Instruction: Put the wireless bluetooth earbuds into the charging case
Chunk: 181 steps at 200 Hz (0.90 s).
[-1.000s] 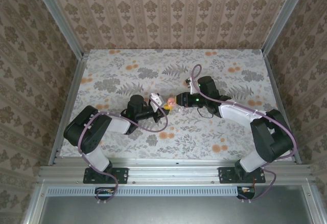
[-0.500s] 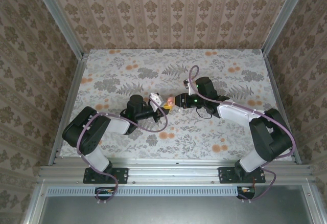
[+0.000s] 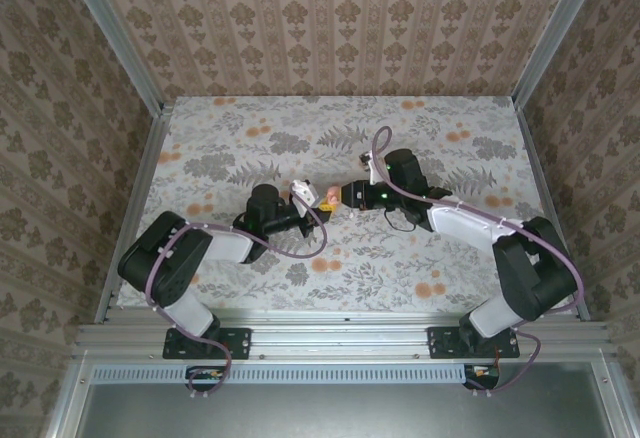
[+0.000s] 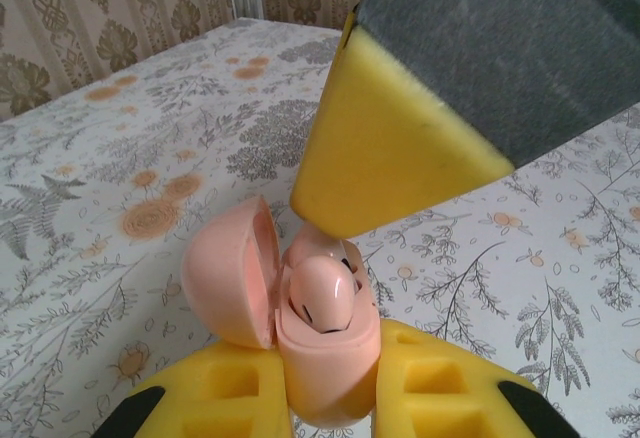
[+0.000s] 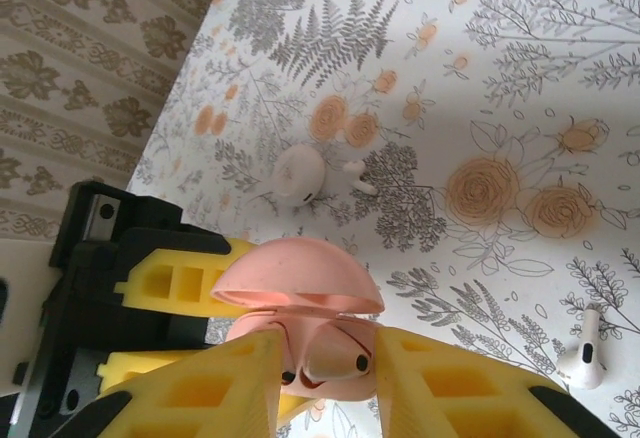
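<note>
Table [image 3: 250,123] under pale floral cloth, grey leaves, orange blooms; damask-papered walls [image 3: 340,18] on three sides, aluminium rail [image 3: 340,336] at 6 o'clock edge

Charging case [image 4: 325,358] near table centre: glossy pale pink, round, lid hinged open toward 9 o'clock in left wrist view, earbud [image 4: 322,296] seated inside

Left gripper [image 4: 330,403] clamps case base

Right gripper [image 5: 330,373], in from 3 o'clock, jaws narrowly apart, flanking earbud

Loose white earbud [image 5: 300,175] on cloth, 12 o'clock of case in right wrist view

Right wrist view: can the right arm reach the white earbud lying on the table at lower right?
Probably yes: the white earbud lies uncovered beside the right gripper, nothing between them.
</note>
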Motion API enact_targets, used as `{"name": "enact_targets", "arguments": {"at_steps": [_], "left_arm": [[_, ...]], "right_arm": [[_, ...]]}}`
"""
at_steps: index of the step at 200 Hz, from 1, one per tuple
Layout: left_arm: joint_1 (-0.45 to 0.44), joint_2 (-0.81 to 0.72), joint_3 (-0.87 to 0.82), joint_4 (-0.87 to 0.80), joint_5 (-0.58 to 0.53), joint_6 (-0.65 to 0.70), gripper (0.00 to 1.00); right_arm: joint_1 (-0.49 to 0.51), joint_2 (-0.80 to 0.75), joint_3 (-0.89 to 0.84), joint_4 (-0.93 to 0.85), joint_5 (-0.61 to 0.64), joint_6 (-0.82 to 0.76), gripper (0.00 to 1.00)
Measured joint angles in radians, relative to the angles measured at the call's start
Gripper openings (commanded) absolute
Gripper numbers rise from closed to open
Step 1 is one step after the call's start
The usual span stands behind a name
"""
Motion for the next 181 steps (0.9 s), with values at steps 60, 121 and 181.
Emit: {"name": "enact_targets", "arguments": {"at_steps": [60, 121, 181], "left_arm": [[0.000, -0.013, 0.000, 0.000, 0.000, 0.000, 0.15], [0.000, -0.032, -0.010, -0.002, 0.000, 0.000, 0.15], [0.000, -0.052, -0.011, -0.011, 0.000, 0.000, 0.15]], "right_arm": [[-0.003, -0.070, -0.028, 0.015, -0.004, 0.000, 0.31], [-0.003, -0.092, -0.053, 0.024, -0.012, -0.003, 0.31], [-0.003, -0.142, -0.071, 0.032, -0.026, -0.006, 0.32]]}}
